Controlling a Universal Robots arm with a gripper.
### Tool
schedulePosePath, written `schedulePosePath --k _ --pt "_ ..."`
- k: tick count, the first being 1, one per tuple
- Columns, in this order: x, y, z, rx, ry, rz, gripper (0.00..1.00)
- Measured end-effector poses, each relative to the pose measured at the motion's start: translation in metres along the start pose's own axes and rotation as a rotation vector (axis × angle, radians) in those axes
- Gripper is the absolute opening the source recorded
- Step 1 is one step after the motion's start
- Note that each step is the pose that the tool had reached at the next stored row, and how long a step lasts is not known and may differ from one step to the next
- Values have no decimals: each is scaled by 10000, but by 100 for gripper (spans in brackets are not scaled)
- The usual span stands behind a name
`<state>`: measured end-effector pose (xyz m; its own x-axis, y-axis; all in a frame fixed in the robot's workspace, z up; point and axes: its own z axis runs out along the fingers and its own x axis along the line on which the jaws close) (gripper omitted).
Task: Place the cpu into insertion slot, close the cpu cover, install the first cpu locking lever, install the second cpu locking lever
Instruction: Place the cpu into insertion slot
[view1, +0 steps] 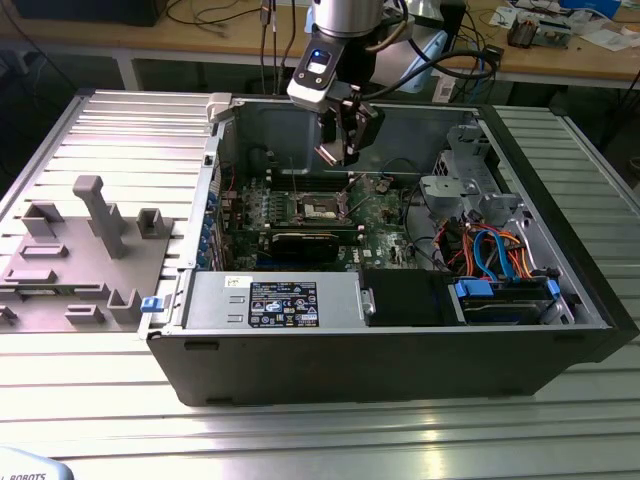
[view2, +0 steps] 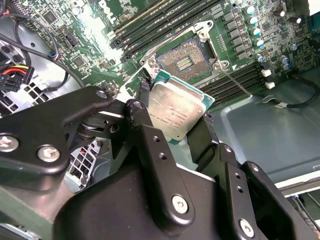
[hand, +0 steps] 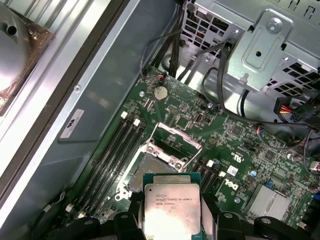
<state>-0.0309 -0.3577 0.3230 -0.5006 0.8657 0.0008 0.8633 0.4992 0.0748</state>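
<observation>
Ribbed metal desk (view1: 100, 400) carries an open computer case (view1: 380, 350), lying on its side with the board (view1: 380, 245) facing up. From my end, the pincer (view1: 345, 150) hangs inside the case opening, above the board and clear of it.

Both wrist views give me the grip. The pincer (view2: 176, 107) is clamped on the cpu (view2: 175, 112) by two opposite edges, silvery face towards the cameras, green rim showing around it. In the first wrist view the cpu (hand: 171, 210) sits between the black fingers (hand: 131, 220), with the socket (hand: 145, 172) near it on the board. The socket (view2: 182, 62) is bare, its contact field exposed, and the cpu is not touching it. The cover (hand: 176, 146) stands raised off the socket at its hinge side, so the way in is open.

I judge the step in hand to be the first one: getting the cpu into the socket. None of the closing or lever work shows as done. Seating it calls for the chip to be square to the socket frame, level, and centred over the contacts before any release; a tilted or offset drop could damage the contacts.
</observation>
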Motion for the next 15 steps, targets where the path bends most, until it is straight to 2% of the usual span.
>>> schedulePosePath --k 15 --pt "0 -1 8 9 -36 243 54"
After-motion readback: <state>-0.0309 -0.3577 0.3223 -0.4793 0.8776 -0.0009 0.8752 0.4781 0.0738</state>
